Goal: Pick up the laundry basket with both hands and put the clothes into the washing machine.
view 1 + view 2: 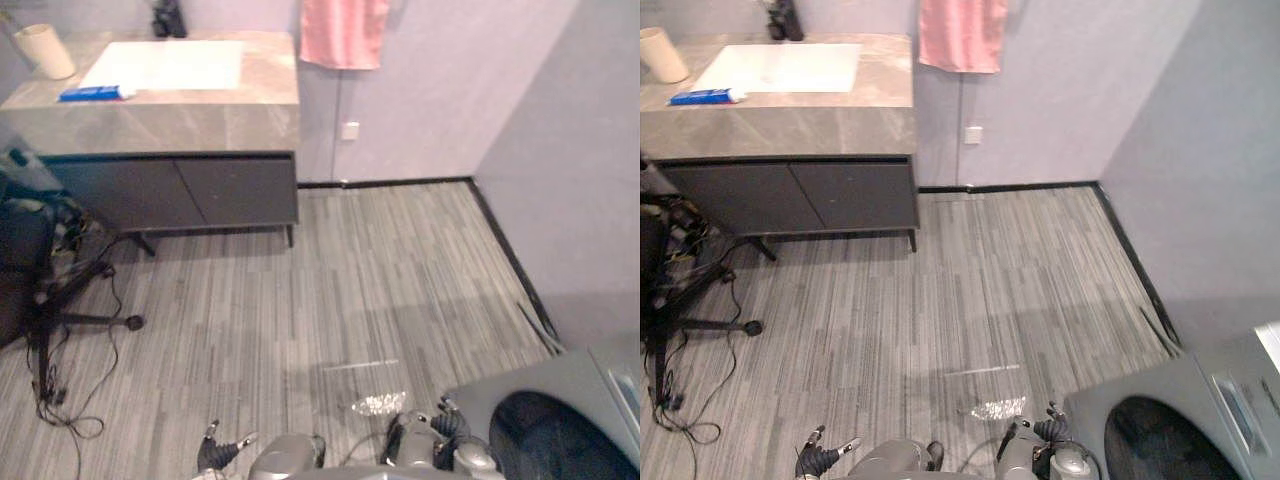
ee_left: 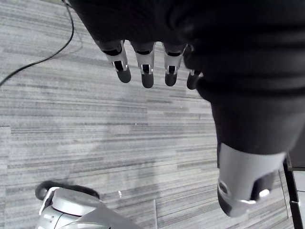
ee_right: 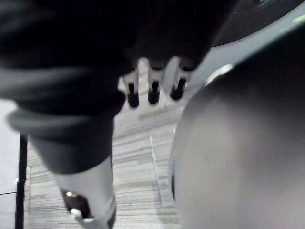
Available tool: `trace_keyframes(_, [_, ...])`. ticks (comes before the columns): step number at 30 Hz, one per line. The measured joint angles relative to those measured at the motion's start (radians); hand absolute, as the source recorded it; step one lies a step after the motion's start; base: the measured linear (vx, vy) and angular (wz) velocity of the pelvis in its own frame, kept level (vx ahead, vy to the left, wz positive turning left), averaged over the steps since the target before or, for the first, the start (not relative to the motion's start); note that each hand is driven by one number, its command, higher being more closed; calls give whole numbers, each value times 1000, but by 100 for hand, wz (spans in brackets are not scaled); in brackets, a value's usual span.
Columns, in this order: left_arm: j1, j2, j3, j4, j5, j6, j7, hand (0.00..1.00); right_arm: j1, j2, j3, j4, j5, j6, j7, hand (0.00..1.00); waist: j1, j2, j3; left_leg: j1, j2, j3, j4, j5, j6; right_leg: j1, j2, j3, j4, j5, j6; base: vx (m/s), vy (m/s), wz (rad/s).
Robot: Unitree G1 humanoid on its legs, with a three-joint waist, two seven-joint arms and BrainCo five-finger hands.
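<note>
Presently: grey front-loading washing machine (image 1: 535,392) with dark round front stands at robot's lower right on grey striped plank floor (image 1: 330,290). Right hand (image 3: 153,88) hangs just beside machine's near corner, fingers straight, slightly apart, clamped on nothing. Left hand (image 2: 145,67) hangs over floor, well apart from machine, fingers likewise straight and apart. Pink towel (image 1: 343,30) hangs on far wall.
</note>
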Motion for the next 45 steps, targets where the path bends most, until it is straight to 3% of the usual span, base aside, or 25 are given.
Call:
trace_keyframes(2, [-11, 10, 4, 0, -1, 1, -4, 0, 19, 17, -11, -8, -1, 4, 2, 0, 0, -23, -13, -1, 7, -7, 11, -25, -38, 10, 8, 14, -33, 42, -5, 244, -299, 82])
trace_keyframes(3, [-18, 14, 10, 3, -2, 5, -16, 0, 30, 29, -32, -11, -9, 8, 6, 0, -1, -38, -20, -4, 19, -2, 26, -57, -47, 33, 14, 4, -61, 124, -5, 256, -361, 84])
trace_keyframes(4, [-29, 10, 11, 10, -4, 10, -19, 0, 32, 30, -45, -13, -12, 11, 8, 0, 0, -30, -19, -5, 35, -1, 39, -75, -46, 40, 22, -14, -51, 150, 8, 218, -348, 52])
trace_keyframes(6, [-31, -25, 37, 13, -22, 15, -22, 0, 25, 26, -49, -14, -43, 22, 10, 0, 2, 9, -33, 10, 127, 0, 28, -103, -78, 53, 100, -49, -53, 119, -35, 250, -362, -4])
trace_keyframes(8, [-32, -30, 70, 14, -44, 17, -27, 0, 25, 27, -49, -16, -51, 24, 20, 0, -2, 13, -36, 9, 187, 34, 53, -95, -100, 68, 153, -72, -72, 101, -65, 254, -334, -7])
trace_keyframes(11, [-48, -42, 114, 7, -77, 16, -40, 0, 28, 28, -40, -14, -52, 29, 26, 0, -1, 7, -34, -84, 250, 95, 305, -31, -199, 142, 210, -99, -113, 77, -99, 165, -288, 11])
trace_keyframes(13, [-55, -42, 126, 7, -91, 17, -37, 0, 29, 35, -35, -9, -47, 30, 23, 0, 0, -9, -30, -129, 320, 225, 371, -35, -196, 200, 221, -113, -152, 79, -106, 126, -207, 18])
trace_keyframes(15, [-58, -38, 124, 7, -92, 16, -37, 0, 27, 34, -36, 2, -45, 30, 20, 0, -2, -16, -28, -138, 354, 312, 249, -34, -195, 234, 218, -122, -201, 91, -106, 75, -90, 21])
trace_keyframes(16, [-59, -40, 117, 8, -92, 15, -34, 0, 19, 28, -35, 21, -42, 29, 14, 0, -2, -9, -35, -125, 356, 344, 104, -22, -190, 235, 217, -127, -229, 107, -99, 38, 52, 9])
trace_keyframes(18, [-56, -48, 112, 11, -95, 14, -27, 0, 8, 17, -34, 41, -36, 30, 2, 0, 3, 7, -43, -106, 345, 358, -38, 88, -155, 234, 222, -118, -260, 125, -82, 36, 115, -4])
trace_keyframes(20, [-46, -18, 108, 14, -100, 14, -17, 0, 14, 38, -15, 48, -26, 30, 0, 0, 0, -46, -62, -68, 294, 376, -133, 132, -139, 256, 189, -108, -325, 166, -55, 61, 139, -1])
trace_keyframes(21, [-45, -12, 108, 14, -100, 14, -17, 0, 14, 42, -8, 58, -26, 29, 0, 0, 0, -48, -63, -64, 281, 379, -147, 139, -134, 257, 181, -106, -336, 172, -49, 71, 142, 6])
trace_keyframes(22, [-46, -5, 107, 14, -101, 14, -17, 0, 15, 46, 6, 71, -25, 29, 1, 0, 0, -66, -76, -47, 258, 384, -178, 154, -123, 263, 164, -105, -351, 180, -38, 70, 143, 7])
trace_keyframes(25, [-47, 0, 85, 15, -122, 7, -7, 0, 17, 50, 10, 73, -8, 28, 1, 0, -1, -70, -88, 2, 196, 390, -282, 203, -93, 266, 124, -102, -358, 188, -23, 29, 135, 11])
trace_keyframes(31, [-43, -3, 68, 53, -124, -1, 53, 0, 16, 35, 39, 75, -8, 24, -1, 0, -2, -65, -99, 66, 145, 390, -429, 283, -68, 264, 92, -100, -358, 198, -8, -27, 89, 5])
trace_keyframes(34, [-35, -2, 67, 62, -143, -1, 51, 0, 15, 32, 48, 82, -8, 23, -1, 0, -2, -64, -102, 97, 142, 394, -484, 309, -68, 265, 92, -95, -356, 198, -8, -70, 30, -3])
trace_keyframes(45, [-35, 6, 43, 94, -161, -2, 47, 0, 20, 19, 52, 104, -10, 28, 1, 0, -5, -50, -109, 106, 139, 412, -495, 310, -69, 266, 95, -66, -374, 202, -4, -29, 16, -5])
